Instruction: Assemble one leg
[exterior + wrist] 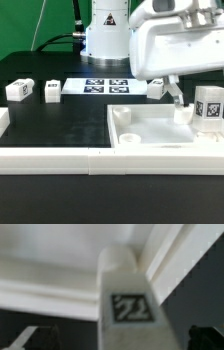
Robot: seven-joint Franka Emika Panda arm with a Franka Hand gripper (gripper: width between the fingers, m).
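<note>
Beneath the hand (183,100), the large white tray-like panel (150,135) lay flat on the black surface (60,125), filling the ground directly under and beside the fingers. The hand stood spread wide and held nothing; in the wrist view its two dark fingertips (33,338) flanked one leg (128,308) with open space on either side. That leg, a small white post bearing a black-and-white tag, stood upright in the panel's corner just beyond the fingers, close against the panel's raised rim. It looked light, rigid and smooth-sided, so a firm pinch across its two flat faces, at mid-height near the tag, would likely hold it without slipping; whether it was already seated in a corner hole could not be told. Farther from the hand, the marker board (96,87) lay fixed on the surface, near the arm's white base (105,35). Another leg (153,88) sat near the hand at the board's end, and two more legs (18,90) (52,92) rested well apart from it. The panel's rim beside the standing leg seemed low, leaving free room for a finger on that side.
</note>
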